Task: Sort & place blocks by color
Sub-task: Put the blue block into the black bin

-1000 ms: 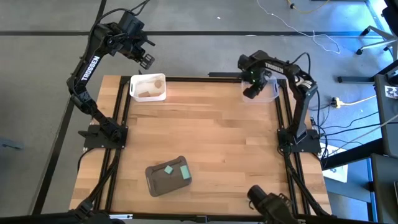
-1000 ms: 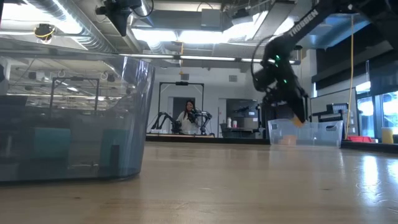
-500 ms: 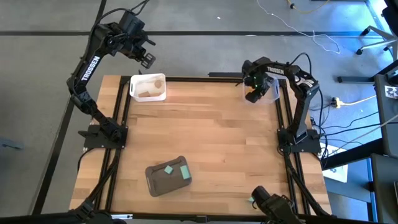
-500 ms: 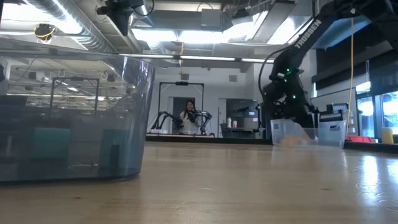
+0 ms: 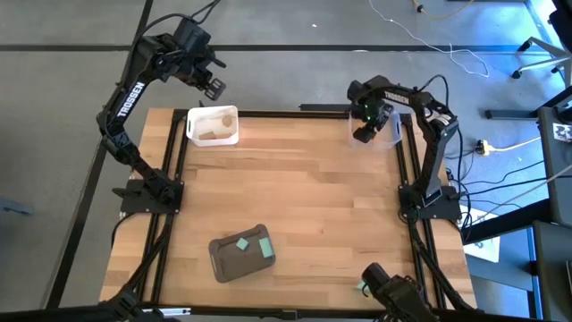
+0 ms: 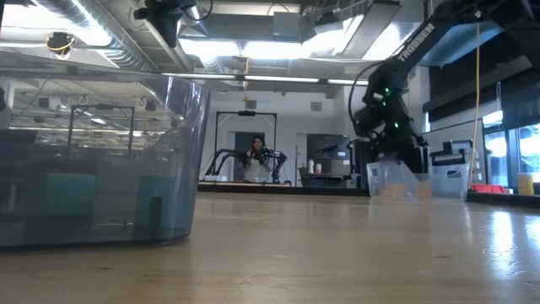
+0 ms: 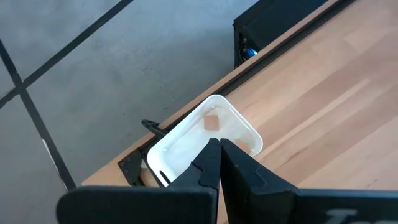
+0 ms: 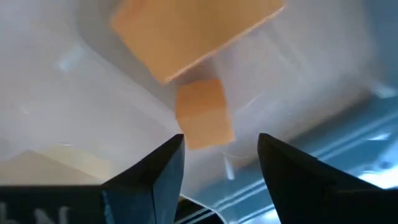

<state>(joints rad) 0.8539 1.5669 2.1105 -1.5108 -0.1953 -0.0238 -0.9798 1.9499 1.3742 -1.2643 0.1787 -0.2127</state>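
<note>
My right gripper stands open, pointing down into the clear tray at the table's far right corner. Just beyond its fingertips a small orange cube lies in that tray beside a bigger orange block. My left gripper is shut on nothing, high above the far left corner. Below it the white tray holds pale wood blocks. Two teal blocks lie in the dark grey tray.
The dark grey tray fills the left of the low view, close to the near edge. Bare wood lies between the three trays. Black frame rails run along the table's sides. A person sits far behind the table.
My right gripper has sunk toward the clear tray, from above its rim down into it. The orange block seen at its fingertips above the tray has gone down with it.
</note>
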